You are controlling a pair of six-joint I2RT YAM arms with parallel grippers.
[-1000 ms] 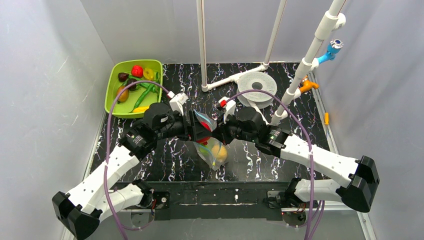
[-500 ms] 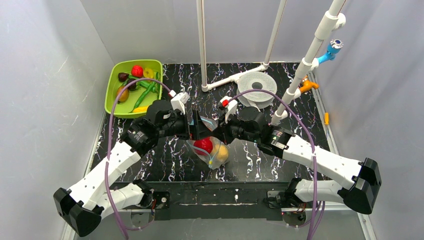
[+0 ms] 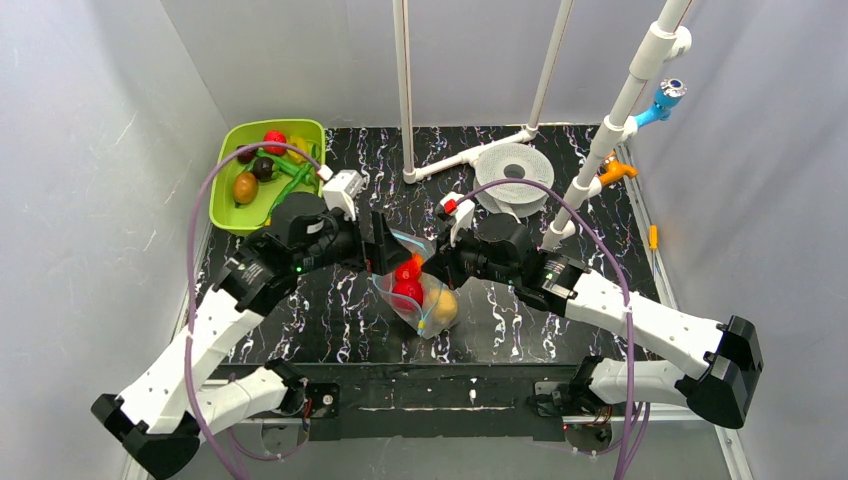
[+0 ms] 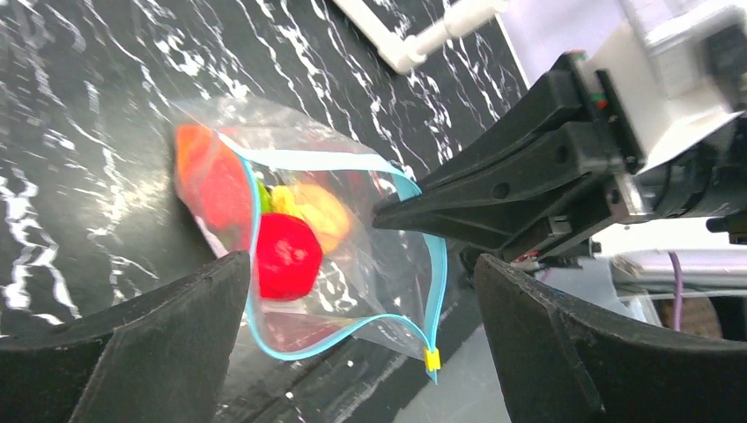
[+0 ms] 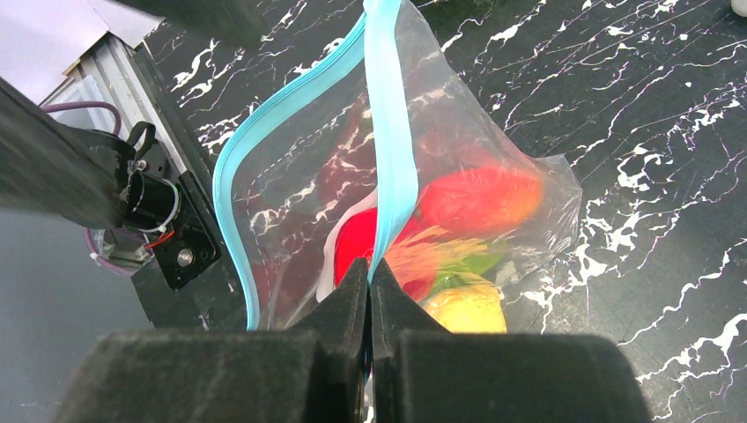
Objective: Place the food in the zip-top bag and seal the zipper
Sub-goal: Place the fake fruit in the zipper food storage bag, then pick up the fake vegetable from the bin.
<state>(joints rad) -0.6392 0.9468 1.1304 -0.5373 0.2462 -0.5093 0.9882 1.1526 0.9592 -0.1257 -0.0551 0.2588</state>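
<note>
The clear zip-top bag (image 3: 432, 318) lies on the black marbled table between my arms with its mouth open. Inside are a red fruit (image 4: 286, 256), a yellow fruit (image 3: 441, 305) and an orange piece (image 5: 480, 198). Its light-blue zipper (image 4: 438, 273) gapes in a loop, with a yellow slider (image 4: 432, 359) at one end. My right gripper (image 5: 370, 269) is shut on one zipper strip (image 5: 388, 132) and holds that edge up. My left gripper (image 4: 361, 260) is open and empty, just outside the bag's mouth, at the bag's left in the top view (image 3: 385, 250).
A lime-green tray (image 3: 222, 170) with several more toy foods stands at the back left. A white roll (image 3: 513, 170) and white PVC pipes (image 3: 405, 90) stand at the back. An orange item (image 3: 617, 172) lies at the right edge.
My left gripper has pulled back out of the bag's mouth to the left and now stands open. The red fruit now lies in the bag. My right gripper has kept its hold.
</note>
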